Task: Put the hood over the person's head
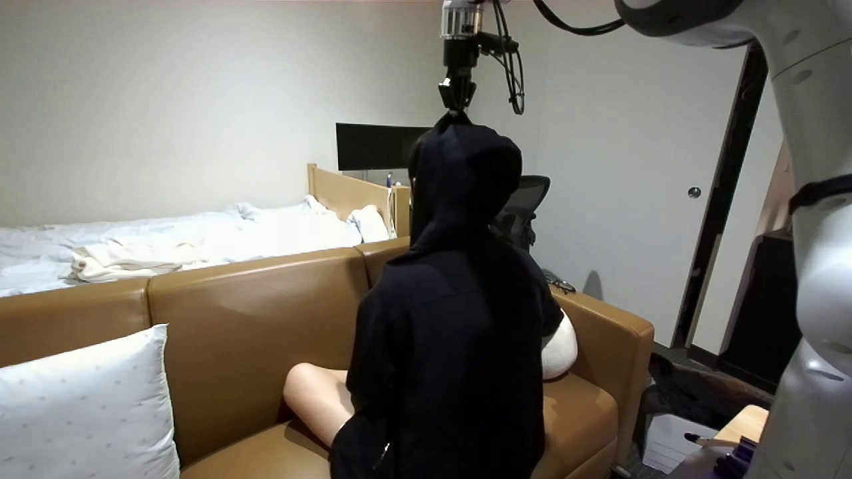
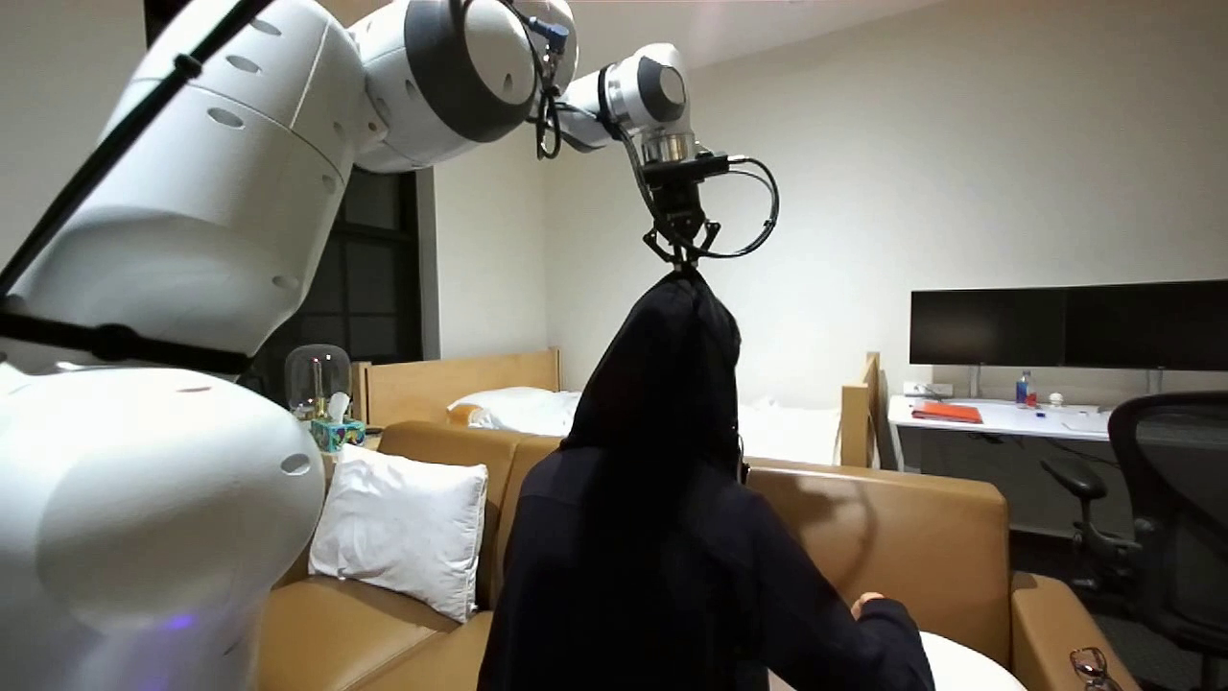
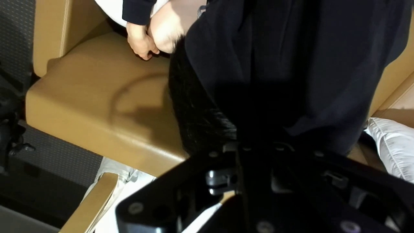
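Note:
A person in a dark hooded top (image 1: 459,346) sits on the sofa with their back to both exterior views. The black hood (image 1: 466,173) is pulled up behind and over the back of the head; it also shows in an exterior view (image 2: 672,365). My gripper (image 1: 456,108) is shut on the hood's top edge, which rises to a peak between the fingertips; the gripper (image 2: 684,264) points straight down there. In the wrist view the person's dark hair (image 3: 200,106) shows beside the hood (image 3: 268,106). The face is hidden.
The brown sofa (image 1: 259,313) carries white pillows (image 2: 403,523). A bed (image 1: 166,246) stands behind it. Monitors (image 2: 1065,326) stand on a desk, with an office chair (image 2: 1170,499) nearby. Glasses (image 2: 1092,664) lie on the sofa arm. The gripper's cable (image 2: 772,206) loops outward.

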`<state>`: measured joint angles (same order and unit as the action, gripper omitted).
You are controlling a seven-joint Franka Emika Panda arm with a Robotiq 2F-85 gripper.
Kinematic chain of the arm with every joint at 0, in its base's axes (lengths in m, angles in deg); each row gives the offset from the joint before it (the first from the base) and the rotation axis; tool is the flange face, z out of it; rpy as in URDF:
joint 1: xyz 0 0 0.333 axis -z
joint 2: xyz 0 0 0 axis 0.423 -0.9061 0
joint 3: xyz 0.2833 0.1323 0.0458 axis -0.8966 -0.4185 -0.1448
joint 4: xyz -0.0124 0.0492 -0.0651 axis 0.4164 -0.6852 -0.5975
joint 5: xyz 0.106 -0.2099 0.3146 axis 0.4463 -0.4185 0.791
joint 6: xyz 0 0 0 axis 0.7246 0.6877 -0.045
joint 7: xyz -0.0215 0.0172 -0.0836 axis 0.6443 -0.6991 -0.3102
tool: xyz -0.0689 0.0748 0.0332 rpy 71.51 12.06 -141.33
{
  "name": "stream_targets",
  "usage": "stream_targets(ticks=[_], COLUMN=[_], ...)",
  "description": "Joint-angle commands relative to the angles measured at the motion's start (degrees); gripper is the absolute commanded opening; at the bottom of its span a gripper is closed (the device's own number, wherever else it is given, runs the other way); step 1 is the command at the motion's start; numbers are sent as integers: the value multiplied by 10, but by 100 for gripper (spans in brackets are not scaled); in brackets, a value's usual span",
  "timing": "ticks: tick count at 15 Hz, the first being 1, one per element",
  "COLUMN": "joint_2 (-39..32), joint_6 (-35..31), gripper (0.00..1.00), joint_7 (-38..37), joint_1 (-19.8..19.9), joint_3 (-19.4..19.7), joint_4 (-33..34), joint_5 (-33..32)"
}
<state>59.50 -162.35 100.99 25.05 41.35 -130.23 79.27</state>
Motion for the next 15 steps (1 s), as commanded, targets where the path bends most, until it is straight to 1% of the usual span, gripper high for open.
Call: stream_targets(ticks=[1, 4, 7, 8, 9, 15], joint_2=[-46, -70, -107, -122, -131, -217], joint_6=[57, 99, 141, 151, 153, 173], gripper=[1, 1, 1, 1, 1, 1], joint_7=[-30, -41, -50, -50, -48, -64], joint_1=[35, 61, 81, 87, 87, 103], joint_3=[-10, -10, -10, -11, -2, -3], joint_4=[111, 177, 224, 233, 230, 258], joint_5=[8, 14, 16, 15, 20, 22])
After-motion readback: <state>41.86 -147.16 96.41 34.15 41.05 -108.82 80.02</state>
